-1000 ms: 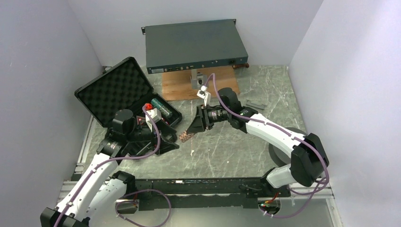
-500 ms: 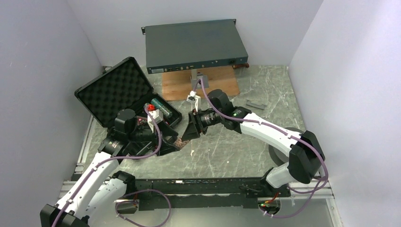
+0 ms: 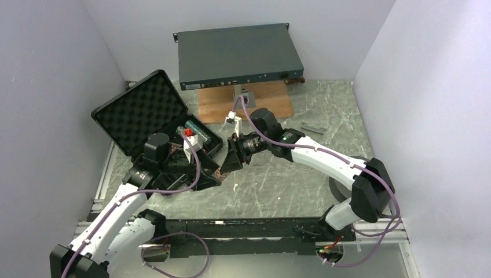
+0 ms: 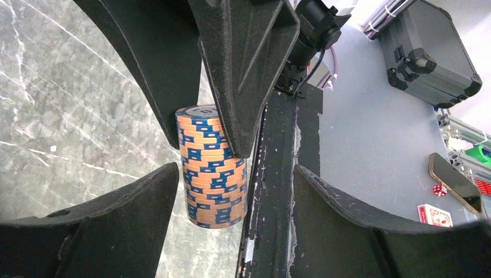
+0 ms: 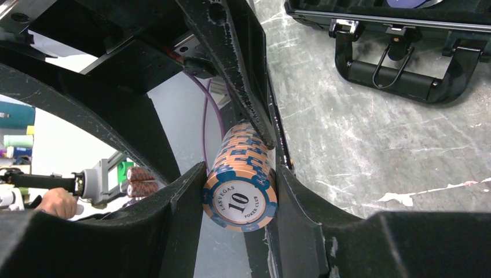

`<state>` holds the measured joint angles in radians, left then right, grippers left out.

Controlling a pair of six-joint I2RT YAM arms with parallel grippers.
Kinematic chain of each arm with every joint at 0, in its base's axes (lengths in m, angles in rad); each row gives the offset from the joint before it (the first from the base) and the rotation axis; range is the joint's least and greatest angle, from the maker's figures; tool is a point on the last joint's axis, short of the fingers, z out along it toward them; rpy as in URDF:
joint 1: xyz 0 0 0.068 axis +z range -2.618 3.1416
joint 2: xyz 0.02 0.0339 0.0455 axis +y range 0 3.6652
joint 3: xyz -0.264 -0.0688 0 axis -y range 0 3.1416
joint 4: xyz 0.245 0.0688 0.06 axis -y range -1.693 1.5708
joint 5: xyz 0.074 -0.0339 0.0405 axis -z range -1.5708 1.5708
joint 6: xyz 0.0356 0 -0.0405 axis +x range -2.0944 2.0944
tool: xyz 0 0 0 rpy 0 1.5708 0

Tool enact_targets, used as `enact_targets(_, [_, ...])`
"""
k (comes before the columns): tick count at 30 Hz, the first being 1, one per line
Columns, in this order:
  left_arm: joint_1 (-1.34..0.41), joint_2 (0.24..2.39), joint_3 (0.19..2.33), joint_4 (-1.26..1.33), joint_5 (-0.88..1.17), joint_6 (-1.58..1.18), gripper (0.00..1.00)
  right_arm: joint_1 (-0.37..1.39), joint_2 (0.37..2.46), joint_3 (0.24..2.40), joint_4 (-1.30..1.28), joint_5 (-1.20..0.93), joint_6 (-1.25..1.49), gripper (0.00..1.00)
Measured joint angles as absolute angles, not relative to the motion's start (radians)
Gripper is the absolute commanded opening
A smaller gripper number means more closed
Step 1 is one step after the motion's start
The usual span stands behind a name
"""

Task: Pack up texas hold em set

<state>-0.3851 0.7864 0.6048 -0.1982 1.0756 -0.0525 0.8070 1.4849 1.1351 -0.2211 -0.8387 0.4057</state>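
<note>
The right gripper (image 5: 240, 174) pinches the chip stack (image 5: 239, 184) just in front of the open case (image 3: 139, 113). The left gripper (image 4: 234, 171) stands spread around it, not touching; it should close squarely before the right lets go, lest chips spill

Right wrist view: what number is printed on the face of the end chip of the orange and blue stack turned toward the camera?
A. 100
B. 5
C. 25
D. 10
D: the end chip of the chip stack faces the camera and reads 10, printed between the words Las Vegas and Poker Club.
</note>
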Motion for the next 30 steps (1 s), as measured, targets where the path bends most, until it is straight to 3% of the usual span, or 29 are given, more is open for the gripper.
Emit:
enact_targets(23, [-0.386,0.844,0.638,-0.279,0.970,0.001,0.79,0.813,1.485,1.138,-0.246,-0.838,0.373,0.00])
enact_targets(30, [-0.386,0.837,0.638,-0.283,0.970,0.012,0.92,0.813,1.484,1.139,-0.280,-0.840,0.339,0.00])
